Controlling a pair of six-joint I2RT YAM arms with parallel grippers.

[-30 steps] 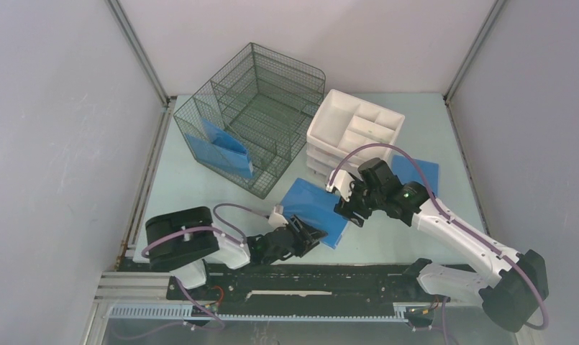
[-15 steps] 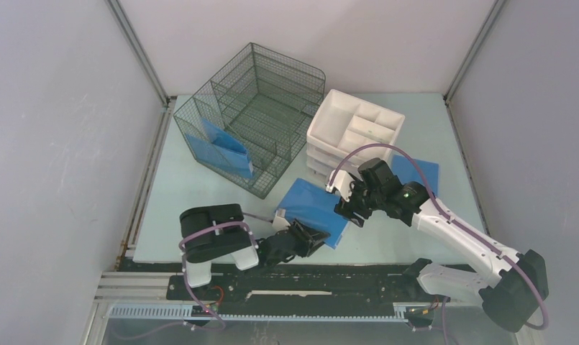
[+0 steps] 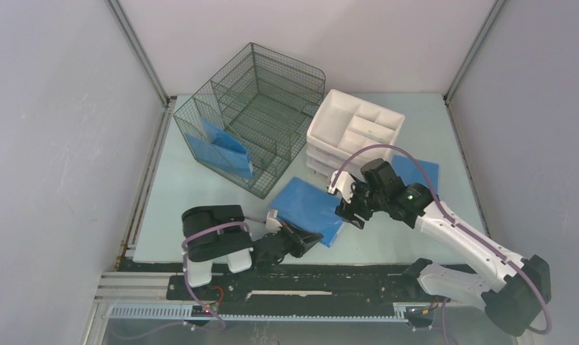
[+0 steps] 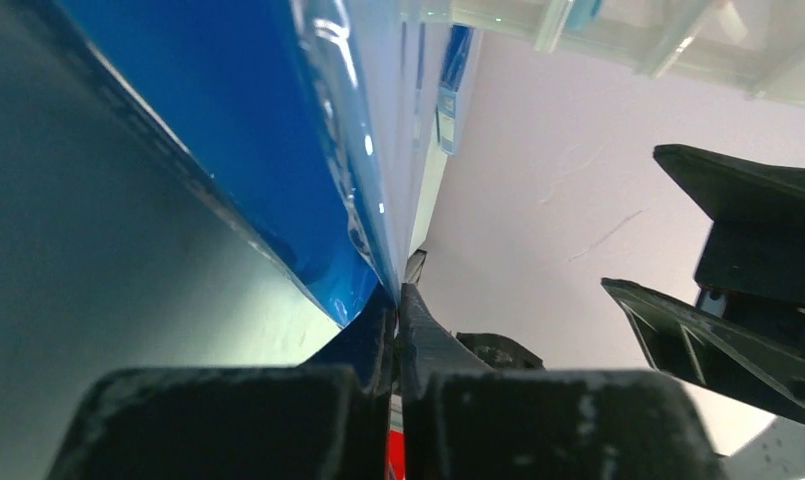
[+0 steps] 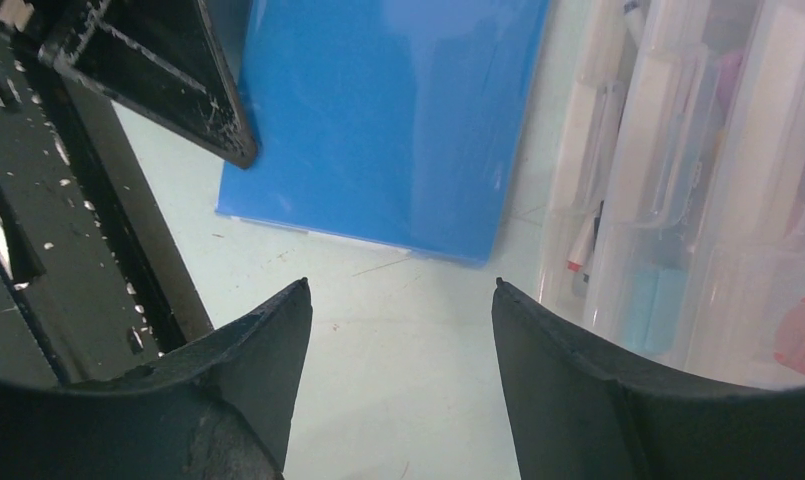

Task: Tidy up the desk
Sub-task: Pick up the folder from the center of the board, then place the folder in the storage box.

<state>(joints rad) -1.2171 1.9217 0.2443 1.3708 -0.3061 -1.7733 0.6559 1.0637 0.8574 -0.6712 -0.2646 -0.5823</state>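
left arm lies low along the front edge of the desk [image 3: 178,194], left gripper [image 3: 309,239] pinched on the near corner of a blue folder [image 3: 311,205]. right gripper [image 3: 344,210] hangs open above the folder's right end, bare desk between its fingers [image 5: 263,350], beside white drawers [image 3: 354,129]. drawer contents are blurred.

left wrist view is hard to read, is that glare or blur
Left wrist: both; the blue folder sits so close it looks soft, with a white glare streak down its glossy edge, and the left claw is a dark mass. Top external: evenly lit and sharp.
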